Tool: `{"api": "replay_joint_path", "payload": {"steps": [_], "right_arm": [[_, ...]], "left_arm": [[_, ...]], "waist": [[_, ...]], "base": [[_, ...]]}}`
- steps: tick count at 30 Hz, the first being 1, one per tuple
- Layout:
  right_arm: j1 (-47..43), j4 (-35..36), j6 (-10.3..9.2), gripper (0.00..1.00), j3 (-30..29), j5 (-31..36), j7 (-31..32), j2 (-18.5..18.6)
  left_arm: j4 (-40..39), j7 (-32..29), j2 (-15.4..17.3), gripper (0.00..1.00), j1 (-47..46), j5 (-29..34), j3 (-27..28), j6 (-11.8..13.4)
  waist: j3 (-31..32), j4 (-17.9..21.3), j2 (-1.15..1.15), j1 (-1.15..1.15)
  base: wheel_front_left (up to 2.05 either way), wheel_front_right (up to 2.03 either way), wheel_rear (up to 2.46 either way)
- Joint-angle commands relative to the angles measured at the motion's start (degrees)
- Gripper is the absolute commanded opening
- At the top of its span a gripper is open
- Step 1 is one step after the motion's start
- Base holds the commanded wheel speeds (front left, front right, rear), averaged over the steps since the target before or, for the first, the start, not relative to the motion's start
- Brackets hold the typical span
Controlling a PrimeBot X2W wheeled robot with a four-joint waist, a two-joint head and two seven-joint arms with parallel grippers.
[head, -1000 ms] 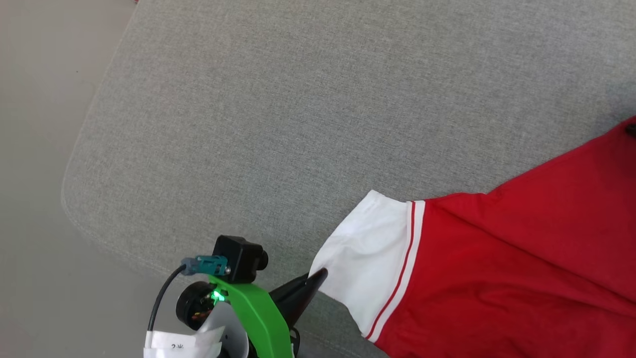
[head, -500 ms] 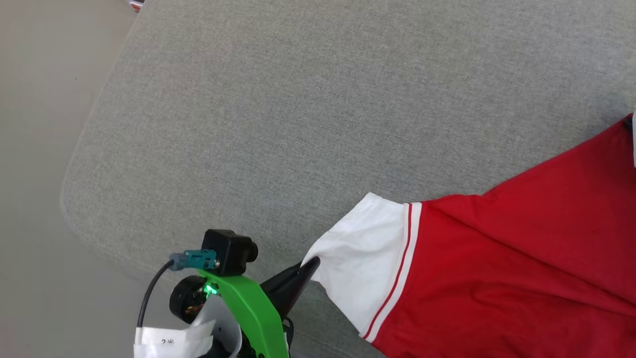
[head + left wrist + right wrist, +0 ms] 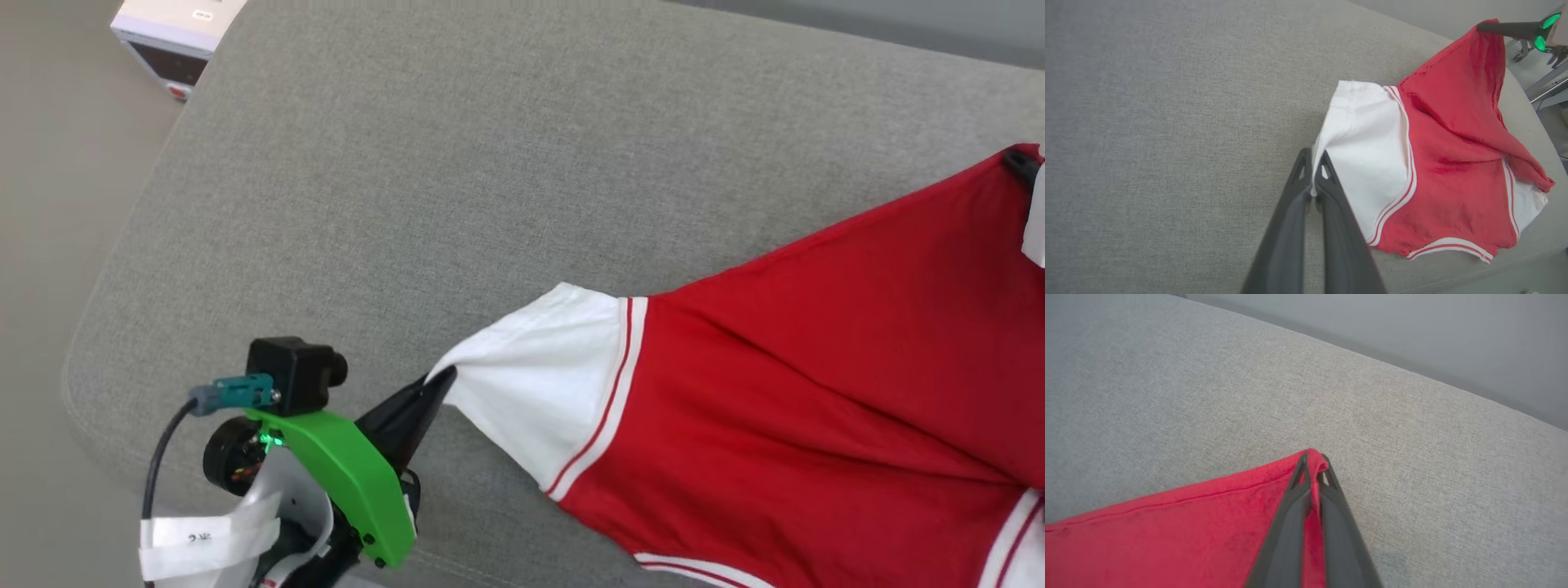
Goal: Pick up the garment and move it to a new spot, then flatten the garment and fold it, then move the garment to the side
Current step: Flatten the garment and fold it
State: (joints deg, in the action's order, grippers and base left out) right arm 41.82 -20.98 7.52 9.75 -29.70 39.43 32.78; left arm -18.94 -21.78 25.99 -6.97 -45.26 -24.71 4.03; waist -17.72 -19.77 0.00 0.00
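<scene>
Garment (image 3: 1445,163) runs rightward from left hand (image 3: 1312,157), clenched on its white sleeve (image 3: 1367,134); right hand (image 3: 1312,457) apparently pinches the far red corner.

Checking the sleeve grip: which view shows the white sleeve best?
Left wrist view: white sleeve whole, its corner pinched in the left gripper. Head view shows it too, the pinch less clear; right wrist view has the garment's red corner.

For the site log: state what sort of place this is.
Probably an indoor test room set up as a robotics workspace: a broad grey fabric-covered table top with a rounded, stitched corner, a smooth beige floor bearing a white equipment box, and metal frame legs past the table's edge.
</scene>
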Motion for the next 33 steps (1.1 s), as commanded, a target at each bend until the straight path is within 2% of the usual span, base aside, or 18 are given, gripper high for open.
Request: {"api": "replay_joint_path", "payload": {"steps": [1, 14, 23, 33], "right_arm": [[0.27, -0.27, -0.03, 0.0, 0.04, -0.88, -1.41, -0.08], [-2.43, 2.75, -0.03, 0.0, -0.96, -5.45, -8.35, -0.71], [-4.98, 9.9, -0.03, 0.0, -3.49, -6.14, -12.4, -1.4], [-7.36, 19.62, -0.03, 0.0, -7.91, -5.33, -12.38, -2.46]], "left_arm": [[-0.63, -0.14, 0.71, 0.0, -1.65, 0.15, 0.98, 0.53], [-1.83, 1.68, -0.21, 0.0, -10.23, -0.94, 6.59, 1.9], [-1.29, 3.89, -1.63, 0.0, -16.64, 1.24, 8.44, 3.62], [-3.62, 8.66, -0.04, 0.0, -21.82, 6.82, 10.94, 4.19]], "waist": [[3.96, 3.38, 0.0, 0.0], [12.0, 10.49, 0.0, 0.0], [15.75, 15.74, 0.0, 0.0], [17.81, 18.97, 0.0, 0.0]], "base": [[0.0, 0.0, 0.0], [0.0, 0.0, 0.0], [0.0, 0.0, 0.0], [0.0, 0.0, 0.0]]}}
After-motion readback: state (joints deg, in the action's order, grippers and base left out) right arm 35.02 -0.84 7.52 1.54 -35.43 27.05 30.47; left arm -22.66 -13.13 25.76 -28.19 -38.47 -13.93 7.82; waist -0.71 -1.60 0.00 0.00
